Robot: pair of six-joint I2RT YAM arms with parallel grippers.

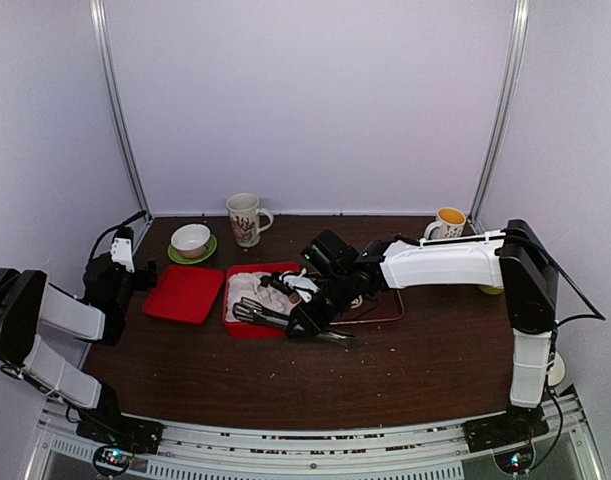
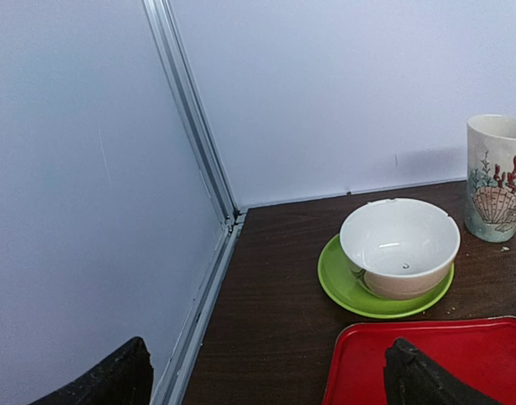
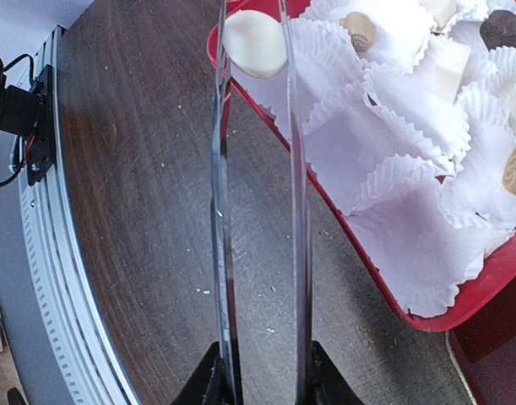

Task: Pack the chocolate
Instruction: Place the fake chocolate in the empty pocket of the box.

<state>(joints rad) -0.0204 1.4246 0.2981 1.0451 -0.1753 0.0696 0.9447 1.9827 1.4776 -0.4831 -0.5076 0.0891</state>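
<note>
My right gripper (image 3: 262,371) is shut on a pair of metal tongs (image 3: 219,211), whose two arms run out toward the red box (image 3: 460,312). A round cream-white chocolate (image 3: 253,42) sits between the tong tips at the box's near corner. Inside the box, white paper cups (image 3: 393,126) hold more chocolate: a white cube (image 3: 448,72), a dark lump (image 3: 502,29) and tan pieces (image 3: 359,29). From above, the right gripper (image 1: 310,318) hangs over the box (image 1: 235,325). My left gripper (image 2: 266,384) is open and empty, over the edge of the red lid (image 2: 460,354).
A white bowl (image 2: 399,245) on a green saucer (image 2: 338,283) stands behind the lid, with a shell-patterned mug (image 2: 496,177) to its right. A yellow-lined cup (image 1: 448,222) is at the back right. A dark tray (image 1: 380,312) lies under the right arm. The enclosure wall and rail (image 2: 198,253) are close on the left.
</note>
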